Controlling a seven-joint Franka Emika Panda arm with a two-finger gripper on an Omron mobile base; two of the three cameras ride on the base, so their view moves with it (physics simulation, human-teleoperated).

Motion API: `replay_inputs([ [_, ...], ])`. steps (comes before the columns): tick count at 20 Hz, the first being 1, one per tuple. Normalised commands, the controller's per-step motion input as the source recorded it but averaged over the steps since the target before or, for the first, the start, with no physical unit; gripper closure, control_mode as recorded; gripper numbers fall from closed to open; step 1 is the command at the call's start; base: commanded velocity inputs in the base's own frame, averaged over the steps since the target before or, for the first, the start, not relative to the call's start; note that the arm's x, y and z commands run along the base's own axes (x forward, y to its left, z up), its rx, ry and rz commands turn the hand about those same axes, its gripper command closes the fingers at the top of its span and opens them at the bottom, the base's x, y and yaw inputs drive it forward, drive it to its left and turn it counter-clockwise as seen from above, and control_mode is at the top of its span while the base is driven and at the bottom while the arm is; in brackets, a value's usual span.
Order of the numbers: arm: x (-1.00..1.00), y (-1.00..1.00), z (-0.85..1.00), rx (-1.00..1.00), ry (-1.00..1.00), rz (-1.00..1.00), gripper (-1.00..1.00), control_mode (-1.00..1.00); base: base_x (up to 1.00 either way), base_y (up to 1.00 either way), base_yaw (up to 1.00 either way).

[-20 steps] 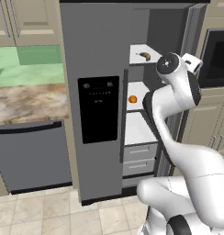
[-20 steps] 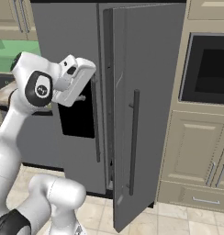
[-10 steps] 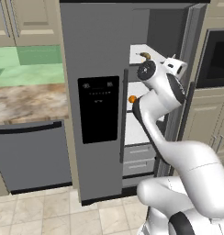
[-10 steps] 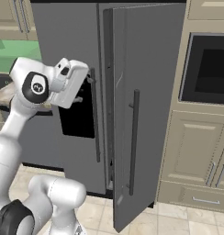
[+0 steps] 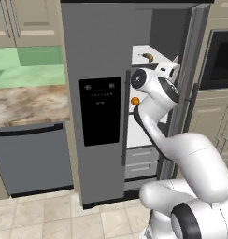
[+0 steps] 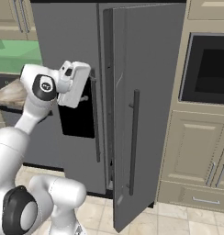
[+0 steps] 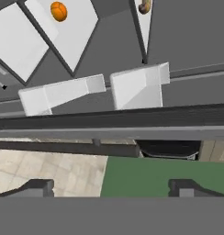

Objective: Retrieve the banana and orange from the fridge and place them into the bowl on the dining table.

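Fridge [image 5: 102, 56] right door open. Orange [image 5: 134, 100] sits near the left edge of a white middle shelf; banana [image 5: 147, 57] lies on the shelf above. Gripper [image 7: 111, 187] is outside the opening, fingers apart and empty; both fruits lie ahead, deeper inside.

fridge [image 5: 102, 56] right door [image 6: 132, 114] swung open, shelves reachable through gap, left door closed

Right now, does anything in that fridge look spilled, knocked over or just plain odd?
Nothing stands out. The fridge has its right door swung open; the banana lies on an upper white shelf and the orange sits on the shelf below, nothing spilled around them. The end effector is spread open, holding nothing.
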Motion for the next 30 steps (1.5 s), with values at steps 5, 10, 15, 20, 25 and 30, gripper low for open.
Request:
replay_inputs([
  [5, 0.47, 0.0, 0.0, -0.01, 0.03, 0.0, -1.0, -1.0, 0.0, 0.0, 0.0],
  [10, 0.59, -0.01, 0.0, 0.0, 0.0, 0.0, -1.0, -1.0, 0.0, 0.0, 0.0],
  [15, 0.47, -0.21, 0.07, 0.0, 0.0, 0.0, -1.0, -1.0, 0.0, 0.0, 0.0],
  [20, 0.43, -0.32, 0.01, 0.0, 0.0, -0.01, -1.0, -1.0, 0.0, 0.0, 0.0],
  [25, 0.53, -0.25, 0.0, 0.0, 0.0, -0.02, -1.0, -1.0, 0.0, 0.0, 0.0],
  [30, 0.73, -0.19, 0.0, 0.0, 0.05, 0.0, -1.0, -1.0, 0.0, 0.0, 0.0],
])
